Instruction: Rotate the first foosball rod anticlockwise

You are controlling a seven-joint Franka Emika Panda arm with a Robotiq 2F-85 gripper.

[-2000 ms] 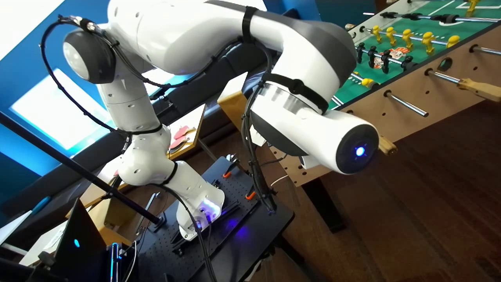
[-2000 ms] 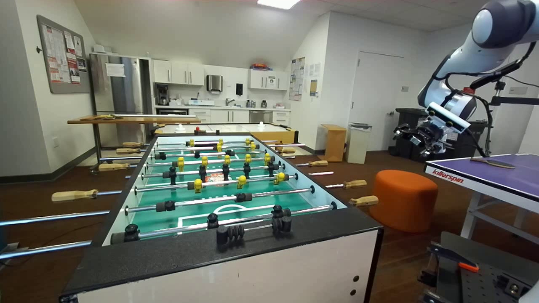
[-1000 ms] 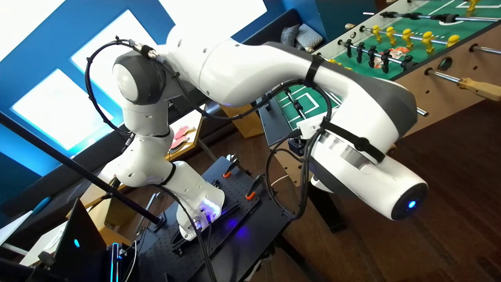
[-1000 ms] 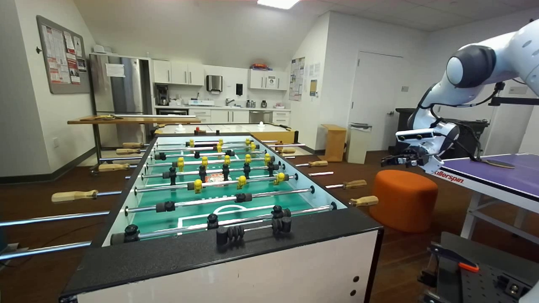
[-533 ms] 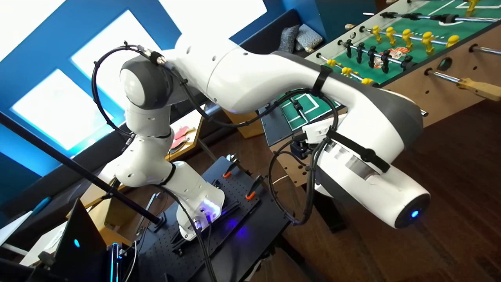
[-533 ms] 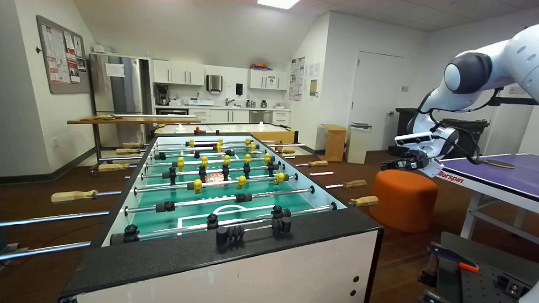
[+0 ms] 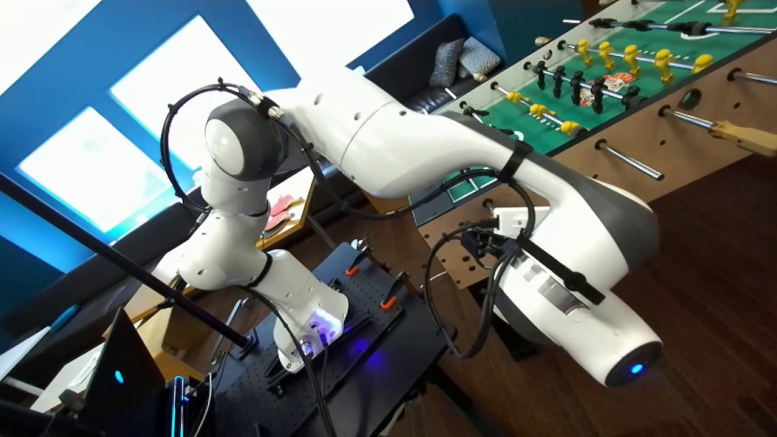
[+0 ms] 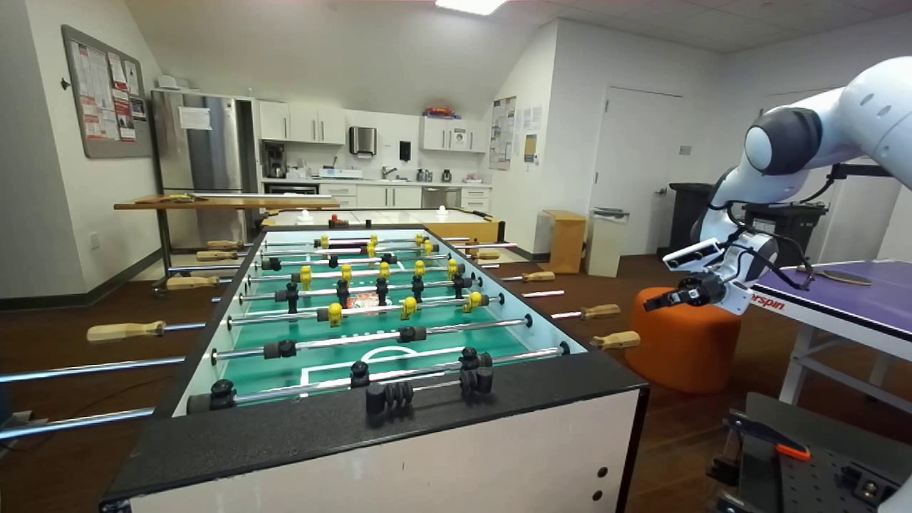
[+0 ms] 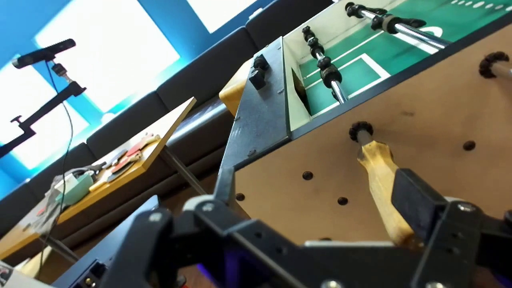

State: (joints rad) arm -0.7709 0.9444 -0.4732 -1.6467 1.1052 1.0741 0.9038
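Observation:
The first foosball rod has a pale tan wooden handle (image 9: 380,176), seen in the wrist view sticking out of the tan side wall. In an exterior view the handle (image 8: 618,340) points toward my arm. In an exterior view my arm hides it. My gripper (image 9: 320,190) is open and empty in the wrist view. The handle appears between its fingers, close beside and partly behind the right finger. In an exterior view the gripper (image 8: 659,301) is above the handle and a little off its free end, apart from it.
The foosball table (image 8: 370,427) has further rods along its side, with a tan-handled one (image 7: 743,136) and a bare rod (image 7: 631,161). An orange stool (image 8: 680,356) and a purple ping-pong table (image 8: 841,292) stand near the arm. A black base table (image 7: 388,364) carries the robot.
My arm has lowered. The wrist has turned, and the gripper is nearer the first rod's handle. The rods look unchanged.

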